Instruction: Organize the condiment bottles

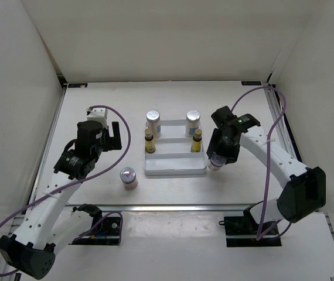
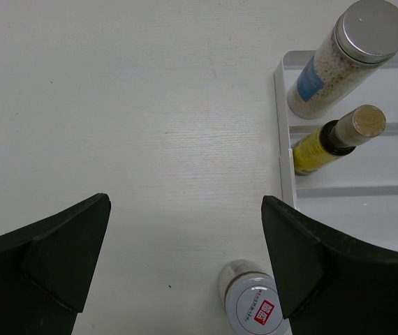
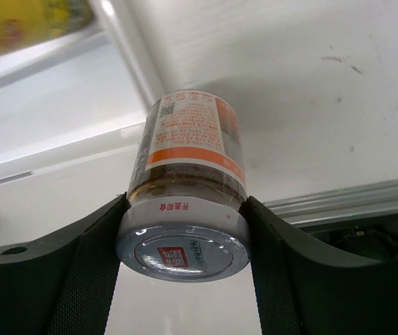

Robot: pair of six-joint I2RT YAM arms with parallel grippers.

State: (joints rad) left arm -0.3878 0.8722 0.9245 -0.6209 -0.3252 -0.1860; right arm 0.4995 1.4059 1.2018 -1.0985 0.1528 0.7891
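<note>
Silver-lidded jar (image 3: 187, 180) sits clamped inside the right end effector (image 3: 184, 234).

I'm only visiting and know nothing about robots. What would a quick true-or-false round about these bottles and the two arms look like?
1. The right gripper is closed on a squat jar, with a finger on each side near its lid. True.
2. The left gripper is holding a bottle. False: it is open and empty, over the bare table.
3. Four bottles stand on the white tray. True: two tall white bottles and two amber bottles.
4. The second squat jar sits on the tray. False: it stands on the table, left of the tray.
</note>
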